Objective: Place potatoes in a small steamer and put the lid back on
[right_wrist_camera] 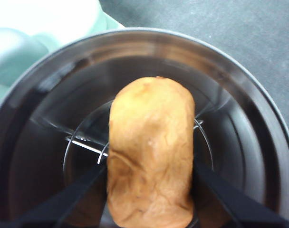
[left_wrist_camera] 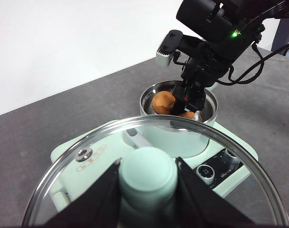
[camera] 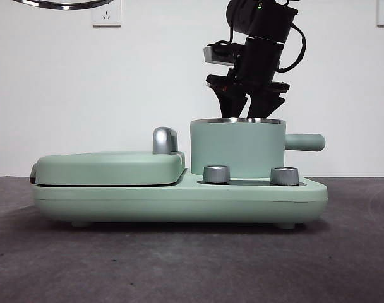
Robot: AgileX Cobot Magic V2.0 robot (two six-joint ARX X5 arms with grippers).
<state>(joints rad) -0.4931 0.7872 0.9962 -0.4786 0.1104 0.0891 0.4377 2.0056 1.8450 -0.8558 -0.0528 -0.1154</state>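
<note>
The orange-brown potato [right_wrist_camera: 151,123] is inside the mint-green steamer pot [camera: 237,148], over a wire rack. My right gripper [right_wrist_camera: 150,166] reaches down into the pot's steel rim [right_wrist_camera: 258,109], its jaws against both sides of the potato. In the front view the right gripper [camera: 246,106] hangs just above the pot; the potato is hidden there. The left wrist view shows the potato [left_wrist_camera: 162,101] in the pot [left_wrist_camera: 149,102] under the right gripper [left_wrist_camera: 188,97]. My left gripper [left_wrist_camera: 148,164] is shut on the lid's green knob [left_wrist_camera: 148,178] and holds the glass lid [left_wrist_camera: 73,190] high; its rim [camera: 62,4] shows at the front view's top left.
The pot stands on a mint-green cooker base [camera: 179,199] with two steel dials [camera: 216,174] [camera: 284,175] in front. A flat griddle cover [camera: 110,167] with a chrome handle [camera: 165,140] takes up the base's left half. The pot's side handle [camera: 304,142] points right.
</note>
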